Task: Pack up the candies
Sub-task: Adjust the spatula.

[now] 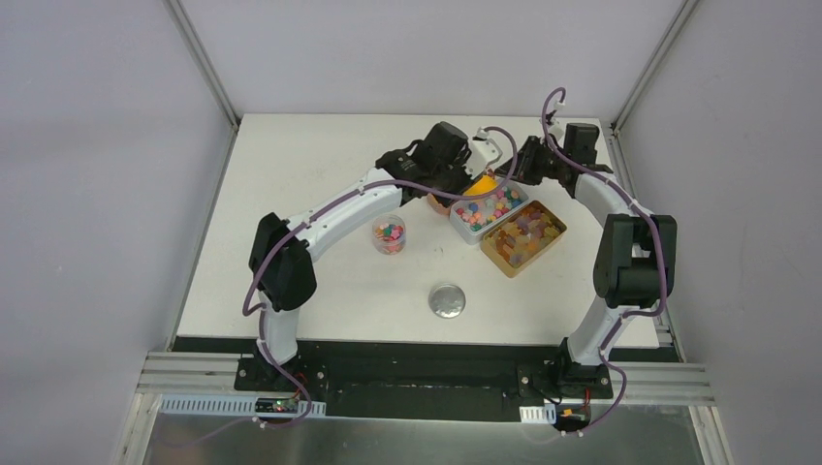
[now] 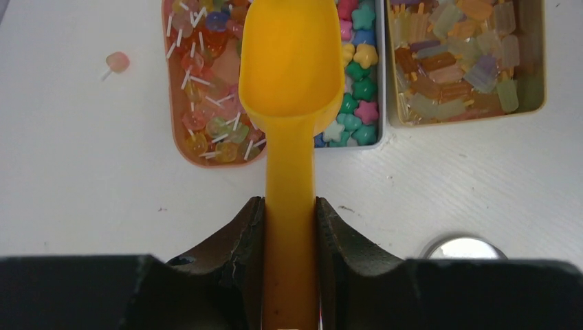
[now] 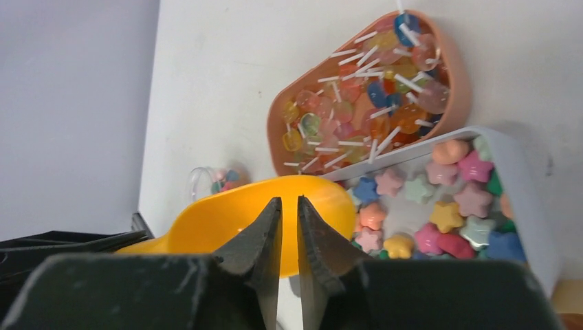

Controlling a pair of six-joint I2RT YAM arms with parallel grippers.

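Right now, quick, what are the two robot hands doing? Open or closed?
Left gripper: closed on the handle of the orange scoop.
Right gripper: almost closed next to the scoop's bowl, nothing visibly between its fingers.

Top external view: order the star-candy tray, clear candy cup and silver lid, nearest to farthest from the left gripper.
1. Star-candy tray, just beside the left gripper.
2. Clear candy cup, out to its left, mid-table.
3. Silver lid, toward the arm bases.
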